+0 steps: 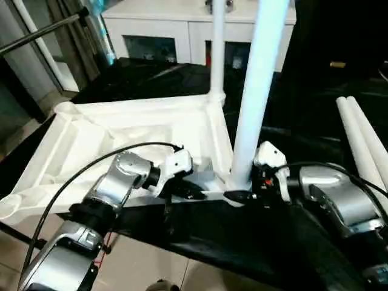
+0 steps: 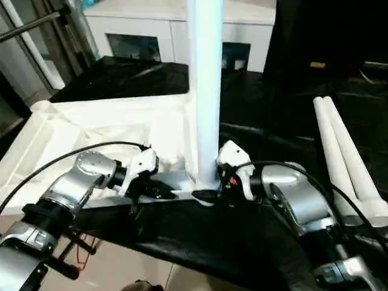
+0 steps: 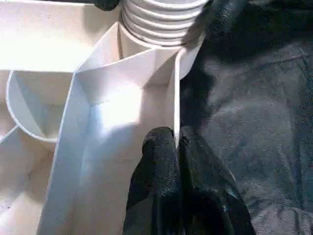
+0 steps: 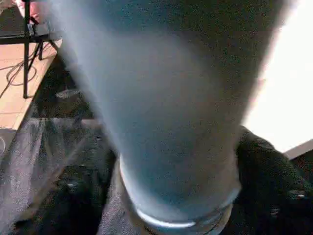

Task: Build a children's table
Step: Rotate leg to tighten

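my left gripper [image 1: 193, 191] pinches the white ribbed plastic tabletop [image 1: 121, 130] rim beside the near corner socket; right gripper [image 1: 241, 195] spread around the white tapered tube leg [image 1: 257, 73] standing there. i'd keep it vertical, twisting home.

Two upright legs [image 1: 254, 91] walled the tabletop's [image 1: 91, 139] right edge; two spare legs [image 1: 364, 145] lay side by side on the black cloth [image 1: 303, 145].
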